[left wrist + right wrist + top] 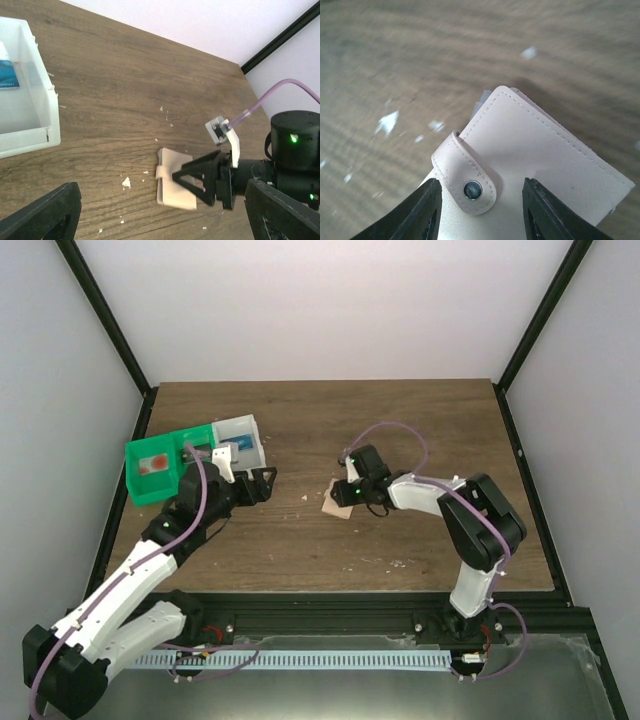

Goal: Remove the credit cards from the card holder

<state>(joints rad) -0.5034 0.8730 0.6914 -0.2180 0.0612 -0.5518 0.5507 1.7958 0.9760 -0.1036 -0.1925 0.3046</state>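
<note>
The card holder (334, 504) lies flat on the table (400, 420), well to the right of the white bin (246, 430). It sits out in the open there, probably so both arms can reach it.

The right gripper (346, 496) sits on the end of the holder farthest from the bin, its jaws about half apart astride the snap tab (468, 181). The fingers (422, 212) lie over the holder's face rather than around its edges. This looks like a way to pin it steady, though I cannot tell whether they press it or pinch it.

The left gripper (262, 478) hovers just beside the bin's near right corner with its jaws spread wide and nothing in them. It faces the holder, apparently ready to reach for a card.

A blue card (7, 75) rests inside the bin, which seems to be the drop-off place. No card shows clearly at the holder's edge, so I cannot tell whether any remain inside.
</note>
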